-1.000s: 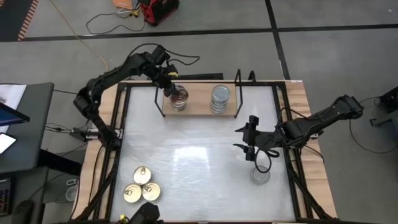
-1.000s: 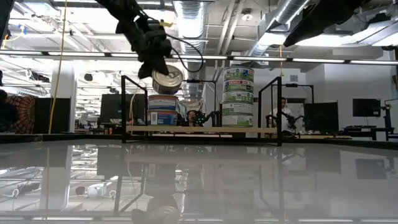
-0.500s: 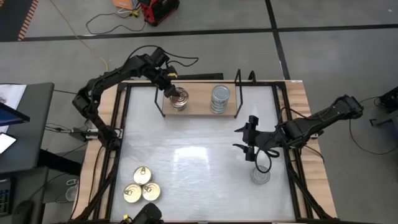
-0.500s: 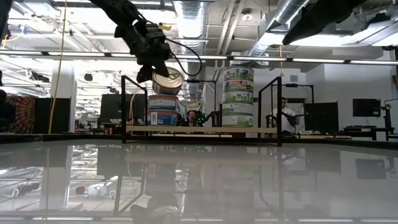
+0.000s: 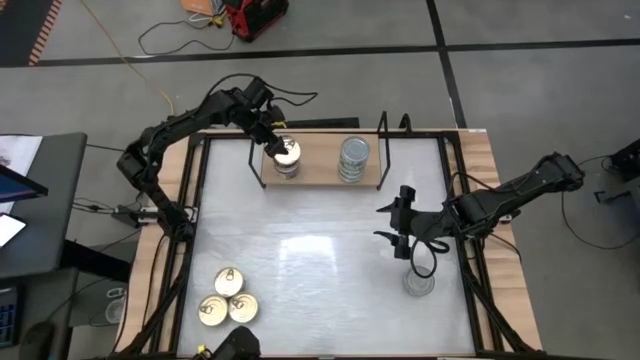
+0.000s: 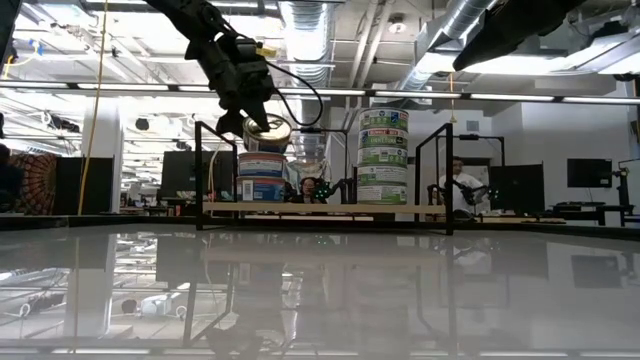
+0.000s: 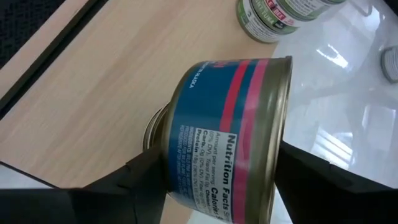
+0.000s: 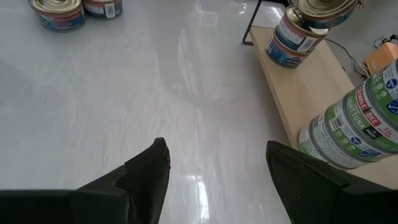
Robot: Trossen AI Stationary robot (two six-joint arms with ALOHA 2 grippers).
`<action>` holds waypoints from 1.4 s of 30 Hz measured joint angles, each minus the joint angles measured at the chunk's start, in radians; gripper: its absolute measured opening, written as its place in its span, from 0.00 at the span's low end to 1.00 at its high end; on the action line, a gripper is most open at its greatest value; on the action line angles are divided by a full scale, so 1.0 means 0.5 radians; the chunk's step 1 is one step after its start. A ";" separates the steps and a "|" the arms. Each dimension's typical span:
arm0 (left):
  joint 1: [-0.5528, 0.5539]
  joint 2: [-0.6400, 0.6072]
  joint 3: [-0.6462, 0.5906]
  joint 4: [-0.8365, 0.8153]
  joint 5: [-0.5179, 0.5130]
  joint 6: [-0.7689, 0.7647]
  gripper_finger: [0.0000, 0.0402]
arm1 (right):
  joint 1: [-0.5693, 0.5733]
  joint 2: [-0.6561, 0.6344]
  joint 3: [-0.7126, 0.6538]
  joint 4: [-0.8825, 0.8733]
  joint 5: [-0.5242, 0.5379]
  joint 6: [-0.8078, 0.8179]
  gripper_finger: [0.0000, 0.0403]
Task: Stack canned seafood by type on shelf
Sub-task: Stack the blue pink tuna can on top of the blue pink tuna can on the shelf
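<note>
The shelf (image 5: pixel 320 172) stands at the table's far side. On its left end is a short stack of blue-labelled tins (image 6: pixel 262 177), and on its right a taller stack of green-labelled tins (image 5: pixel 353 158). A blue-and-pink tin (image 7: pixel 230 130) lies slightly tilted on top of the left stack, its gold lid (image 5: pixel 287 152) up. My left gripper (image 5: pixel 278 140) slants down over it, open, one finger on each side of the tin's wall. My right gripper (image 5: pixel 383 223) hangs open over the table's right half, with nothing between its fingers. My left gripper has its fingers (image 7: pixel 140 180) beside the label wall (image 7: pixel 186 168) of the top tin, coming down at a slant from the far left. Whether the fingers touch the wall I cannot tell. The tin's underside rests on the stack's top tin (image 7: pixel 152 127).
Three gold-lidded tins (image 5: pixel 228 297) sit together near the table's near left corner. A single silver-lidded tin (image 5: pixel 418 284) stands at the near right, below the right arm. The shelf's black wire ends (image 5: pixel 381 135) rise beside both stacks. Bare white tabletop (image 5: pixel 320 260) lies between.
My left gripper has sunk a little toward the left stack. The tin, which hung steeply tilted above the stack, has come down onto it and tipped closer to level, lid up. My right arm has kept still.
</note>
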 joint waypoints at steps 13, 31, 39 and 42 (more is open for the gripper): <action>-0.034 0.002 0.000 -0.054 0.074 0.030 0.65 | 0.000 0.000 0.001 0.031 -0.001 -0.019 0.72; -0.039 0.002 0.176 -0.142 -0.148 0.115 0.81 | -0.001 0.000 0.001 0.036 0.000 -0.026 0.72; -0.054 0.002 0.202 -0.192 -0.252 0.181 0.81 | -0.001 0.000 0.001 0.039 0.000 -0.025 0.72; -0.061 -0.010 0.287 -0.193 -0.252 0.259 0.81 | 0.000 0.000 0.001 0.039 -0.001 -0.025 0.72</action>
